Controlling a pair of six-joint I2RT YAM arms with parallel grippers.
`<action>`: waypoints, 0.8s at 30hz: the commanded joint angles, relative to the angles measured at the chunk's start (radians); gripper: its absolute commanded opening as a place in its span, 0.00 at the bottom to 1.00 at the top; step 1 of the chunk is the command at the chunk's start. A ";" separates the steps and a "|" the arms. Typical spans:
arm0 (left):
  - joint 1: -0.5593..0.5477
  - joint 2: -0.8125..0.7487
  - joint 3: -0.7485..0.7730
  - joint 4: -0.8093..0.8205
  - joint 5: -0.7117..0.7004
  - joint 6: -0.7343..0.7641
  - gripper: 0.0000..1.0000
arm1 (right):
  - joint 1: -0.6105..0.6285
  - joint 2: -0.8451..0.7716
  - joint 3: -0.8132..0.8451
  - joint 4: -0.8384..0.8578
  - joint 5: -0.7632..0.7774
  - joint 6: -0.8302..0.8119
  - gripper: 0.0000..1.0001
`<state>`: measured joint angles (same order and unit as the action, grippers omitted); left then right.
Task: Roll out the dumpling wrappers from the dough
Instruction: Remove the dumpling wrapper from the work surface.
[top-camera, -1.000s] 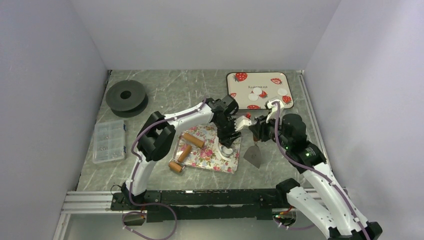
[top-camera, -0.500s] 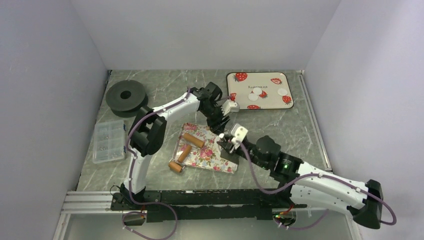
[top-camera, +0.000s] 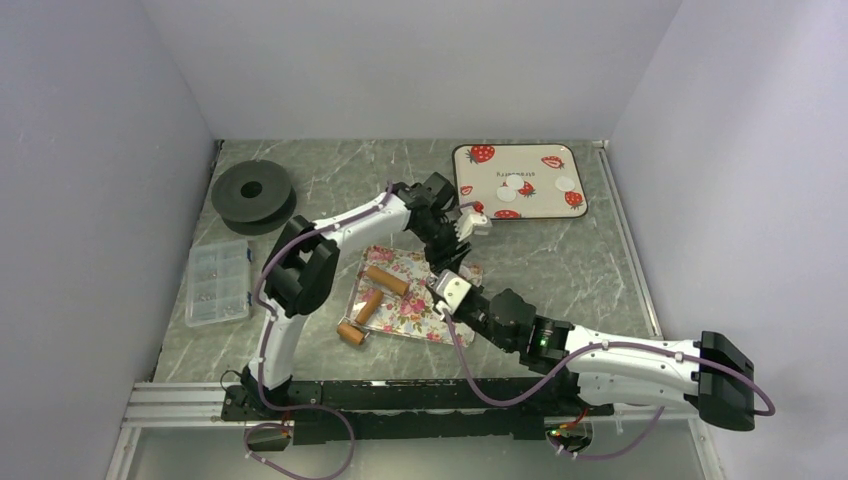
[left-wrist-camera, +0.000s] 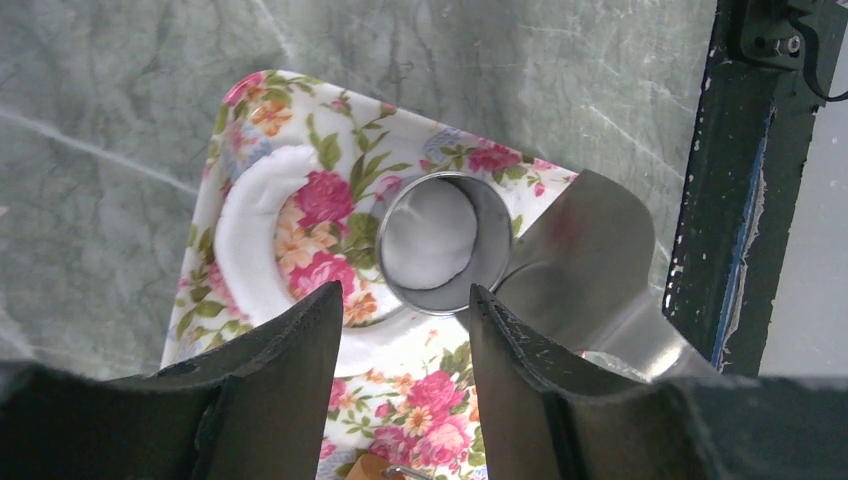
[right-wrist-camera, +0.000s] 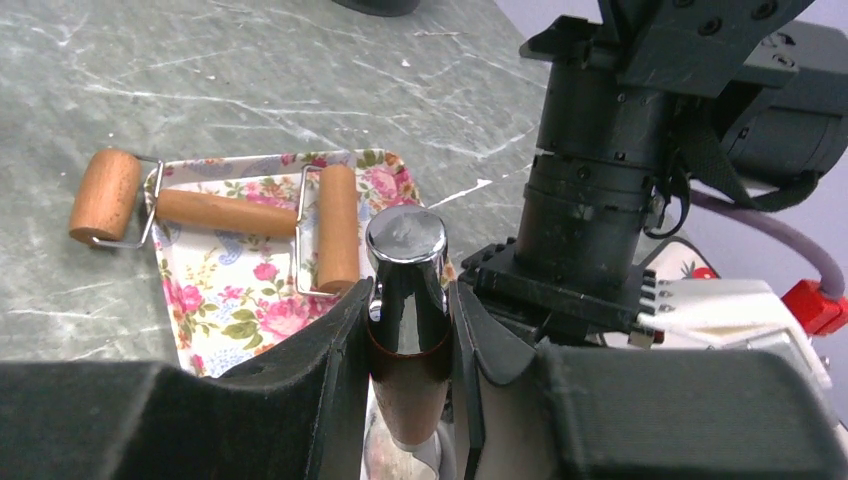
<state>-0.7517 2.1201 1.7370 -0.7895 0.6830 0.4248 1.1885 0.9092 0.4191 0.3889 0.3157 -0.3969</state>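
Three dumpling wrappers (top-camera: 507, 194) counted, flat (round, no long axis) on strawberry tray (top-camera: 540, 165); left gripper (left-wrist-camera: 405, 300) held wide, empty, over one ring cutter (left-wrist-camera: 497, 240); right gripper (right-wrist-camera: 408, 292) clamped on one spatula handle (right-wrist-camera: 405, 240).

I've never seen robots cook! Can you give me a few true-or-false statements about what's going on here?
1. White dumpling wrappers lie on the strawberry tray. True.
2. The right gripper grips a spatula by its handle. True.
3. The left gripper is clamped on the ring cutter. False: its jaws stand open above the ring.
4. The ring cutter sits on the strawberry tray. False: it sits on the floral tray.
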 joint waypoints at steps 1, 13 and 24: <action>-0.035 -0.009 -0.008 0.014 -0.014 0.022 0.54 | 0.027 -0.003 0.007 0.116 0.058 -0.031 0.00; -0.055 0.037 0.012 0.007 -0.060 0.040 0.54 | 0.127 0.112 -0.002 0.098 0.179 -0.053 0.00; -0.077 0.036 -0.022 0.018 -0.054 0.053 0.54 | 0.131 0.008 -0.009 0.034 -0.027 0.130 0.00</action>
<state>-0.8177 2.1616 1.7214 -0.7860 0.6205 0.4591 1.3136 0.9840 0.4175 0.4099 0.3931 -0.3874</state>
